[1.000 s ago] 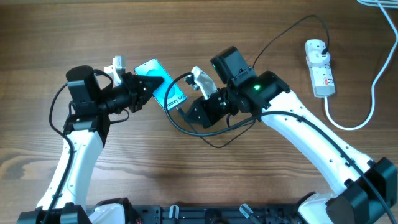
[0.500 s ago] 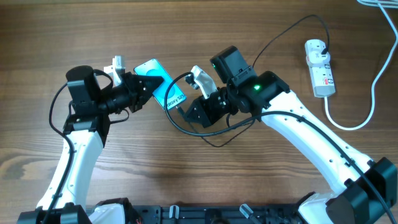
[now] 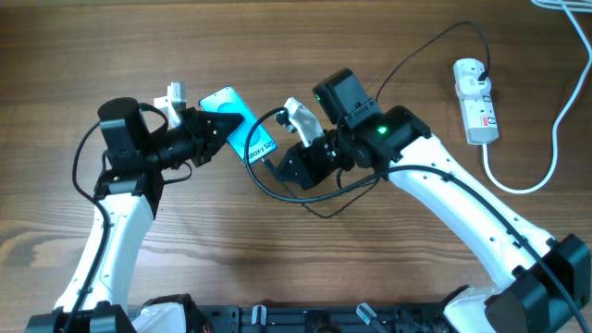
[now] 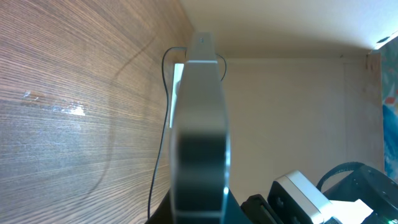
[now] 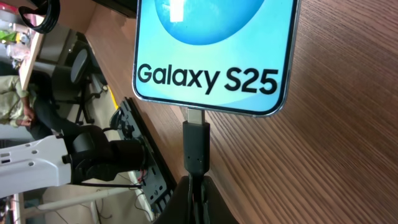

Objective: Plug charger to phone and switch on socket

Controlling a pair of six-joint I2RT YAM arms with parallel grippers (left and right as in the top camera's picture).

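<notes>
— Where's the phone (image 3: 242,139)?

— Off toward the far edge of the bench (image 3: 277,268), a little left of the middle. The left end effector (image 3: 220,129) is pinching it across its thickness. From the left wrist it shows only edge-on and blurred.

— And the charger (image 5: 196,148)?

— The right end effector (image 5: 194,190) is pressed together on the plug. The plug's metal tip meets the phone's end edge, just below "Galaxy S25". How deep it sits, I can't tell. The black cable loops on the bench near the right arm and runs off to the socket (image 3: 474,102).

— Where's that?

— By the far right corner, well apart from both arms. Its switch position is too small to read.
</notes>
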